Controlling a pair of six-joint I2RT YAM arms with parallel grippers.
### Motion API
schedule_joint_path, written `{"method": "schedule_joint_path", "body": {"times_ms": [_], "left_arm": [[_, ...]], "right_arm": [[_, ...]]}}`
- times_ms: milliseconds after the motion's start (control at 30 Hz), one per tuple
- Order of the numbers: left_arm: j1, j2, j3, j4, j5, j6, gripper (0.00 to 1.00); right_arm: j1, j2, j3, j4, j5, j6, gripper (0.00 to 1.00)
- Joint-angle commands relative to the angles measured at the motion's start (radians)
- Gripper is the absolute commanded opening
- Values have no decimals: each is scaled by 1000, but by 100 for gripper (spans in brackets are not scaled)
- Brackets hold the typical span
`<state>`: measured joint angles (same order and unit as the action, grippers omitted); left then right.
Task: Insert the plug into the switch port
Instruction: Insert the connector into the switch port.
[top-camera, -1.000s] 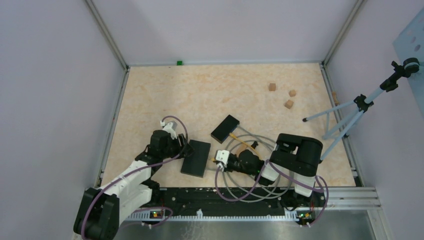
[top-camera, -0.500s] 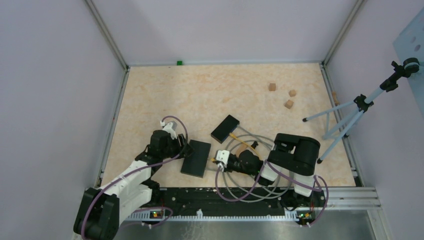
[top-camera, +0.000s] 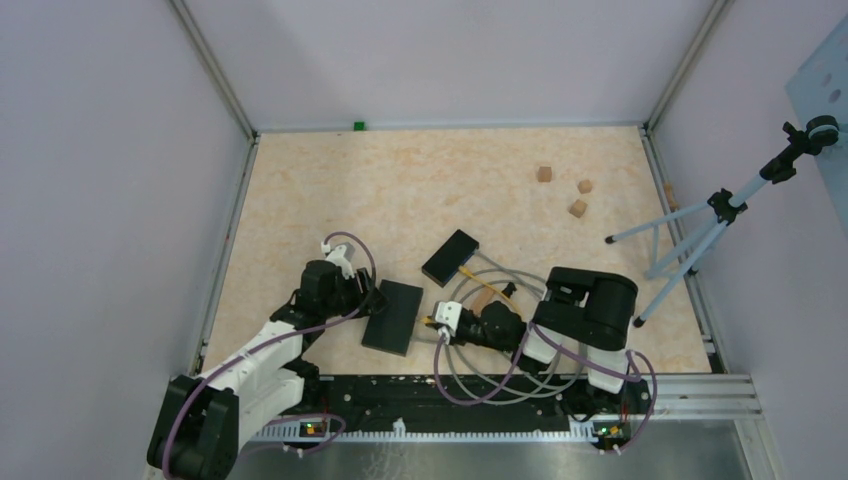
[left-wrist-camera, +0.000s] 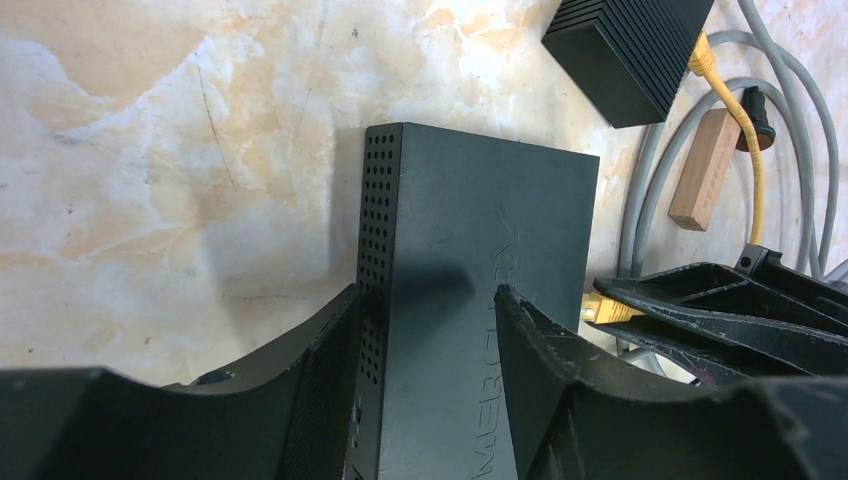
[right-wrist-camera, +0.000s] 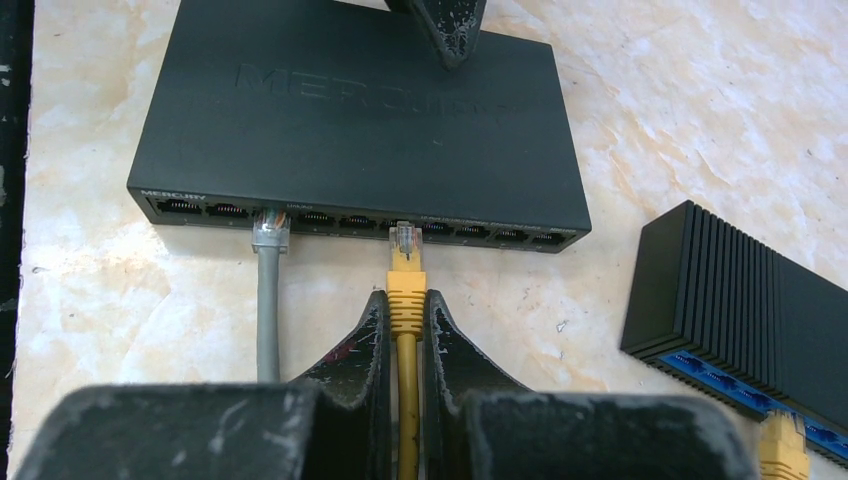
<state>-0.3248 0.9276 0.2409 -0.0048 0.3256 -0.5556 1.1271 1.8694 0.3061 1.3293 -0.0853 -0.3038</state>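
The black switch lies flat near the table's front. My left gripper is part open over its edge, one finger against the perforated side, the other on the top face. My right gripper is shut on the yellow plug. The plug's clear tip sits at the mouth of a middle port in the switch's front row. A grey plug sits in a port further left. In the top view my right gripper is just right of the switch and my left gripper is at its left.
A second black box with blue ports lies behind right; it also shows in the right wrist view. Grey cable loops lie under my right arm. A wooden block lies among them. Three wooden cubes and a tripod are far right.
My right arm's elbow has shifted slightly left, towards the switch. The plug stays at the switch's front edge. My left arm has not moved.
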Motion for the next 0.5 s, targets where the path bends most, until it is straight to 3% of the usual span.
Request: {"method": "schedule_joint_path", "body": {"times_ms": [0,467], "left_arm": [[-8,8,-8,35,48,-11,56],[-8,-1,-29,23,79,-8,54]], "right_arm": [[-6,12,-15,96,-34,6,0],[-6,76,23,99,-4,13,0]]}}
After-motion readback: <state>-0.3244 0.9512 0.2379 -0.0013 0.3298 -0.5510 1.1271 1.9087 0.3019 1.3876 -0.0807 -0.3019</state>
